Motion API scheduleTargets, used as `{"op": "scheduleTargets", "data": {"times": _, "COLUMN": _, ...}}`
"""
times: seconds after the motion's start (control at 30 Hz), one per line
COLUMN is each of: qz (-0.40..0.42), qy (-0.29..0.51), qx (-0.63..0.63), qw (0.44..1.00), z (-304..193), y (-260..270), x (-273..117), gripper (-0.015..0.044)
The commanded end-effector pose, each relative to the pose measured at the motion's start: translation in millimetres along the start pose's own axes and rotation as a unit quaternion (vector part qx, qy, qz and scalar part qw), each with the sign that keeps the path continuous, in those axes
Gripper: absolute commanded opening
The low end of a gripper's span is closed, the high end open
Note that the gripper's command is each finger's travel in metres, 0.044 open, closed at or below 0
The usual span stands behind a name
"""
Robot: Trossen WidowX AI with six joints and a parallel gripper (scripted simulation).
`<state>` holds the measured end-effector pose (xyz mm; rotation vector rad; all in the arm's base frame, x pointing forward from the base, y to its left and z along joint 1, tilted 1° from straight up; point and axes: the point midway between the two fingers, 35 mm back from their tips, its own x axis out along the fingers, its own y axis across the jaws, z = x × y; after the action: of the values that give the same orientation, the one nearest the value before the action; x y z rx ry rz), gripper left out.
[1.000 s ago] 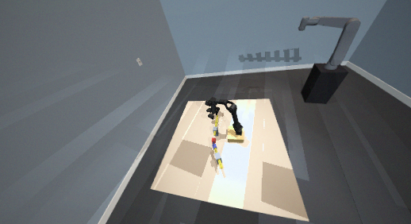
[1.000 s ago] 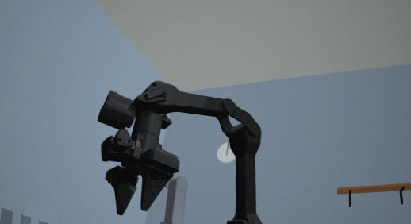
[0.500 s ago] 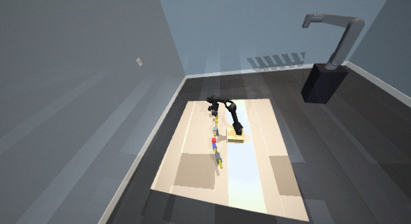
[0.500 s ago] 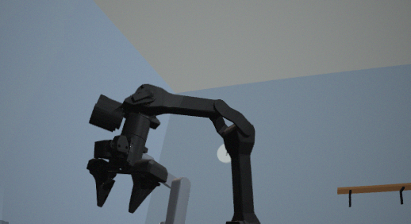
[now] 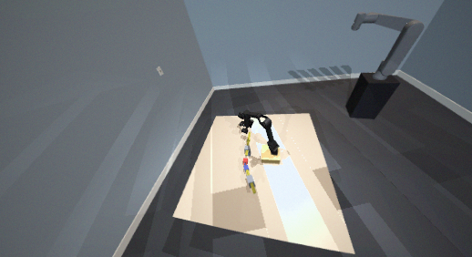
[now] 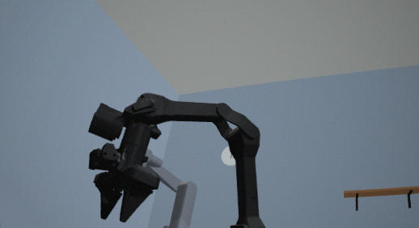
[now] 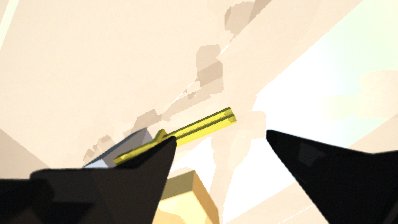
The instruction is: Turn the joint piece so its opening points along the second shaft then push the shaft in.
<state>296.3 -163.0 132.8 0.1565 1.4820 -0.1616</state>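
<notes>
The gripper is open and empty, above and beyond the outer end of the second shaft. The second shaft is yellow, with a small crosspiece, and runs through its grey block. In the wrist view the left finger partly hides both. In the top view the red joint piece stands just past that block, beside a blue hinge part. The other grey block holds the fixed yellow shaft. Whether the second shaft's tip is inside the opening is too small to tell.
The arm's base stands on a yellow block to the right of the shafts. All stand on a pale wooden board with a bright strip of light. A large grey arm stands on a black pedestal at the back right.
</notes>
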Motion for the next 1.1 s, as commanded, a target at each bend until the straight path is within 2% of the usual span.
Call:
{"op": "scheduleTargets", "data": {"times": 0.0, "qz": 0.006, "qy": -0.005, "qx": 0.073, "qw": 0.997, "z": -1.2, "y": 0.4, "x": 8.1, "gripper": 0.044}}
{"op": "scheduleTargets", "data": {"times": 0.5, "qz": 0.025, "qy": -0.023, "qx": 0.323, "qw": 0.946, "z": -3.3, "y": -1.5, "x": 31.6, "gripper": 0.044}}
{"op": "scheduleTargets", "data": {"times": 1.07, "qz": 0.053, "qy": -0.031, "qx": 0.568, "qw": 0.821, "z": -8.3, "y": -2.4, "x": 56.0, "gripper": 0.044}}
